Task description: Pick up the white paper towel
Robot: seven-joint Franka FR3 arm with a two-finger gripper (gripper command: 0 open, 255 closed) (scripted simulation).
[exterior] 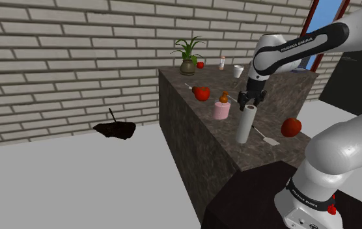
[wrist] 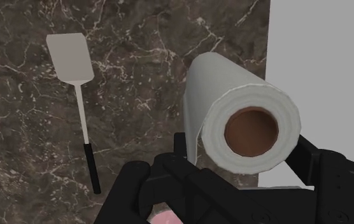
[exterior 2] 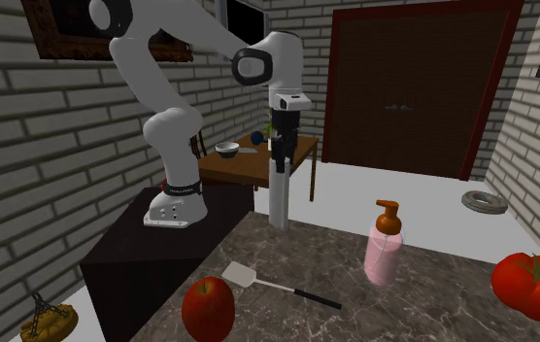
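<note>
One paper towel roll (exterior: 244, 125) upright at counter (exterior: 272, 116) edge, long axis vert., core up; gripper (exterior: 250, 101) clasps its top

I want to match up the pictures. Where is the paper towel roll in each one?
Shoulder view: the paper towel roll stands upright at the counter edge, right of middle, under the gripper.
Second exterior view: the roll stands upright at the counter's far edge, mid-picture.
Wrist view: the roll is seen end-on, close to the gripper.
Shared landmark: the spatula lying flat on the counter near the roll.
</note>
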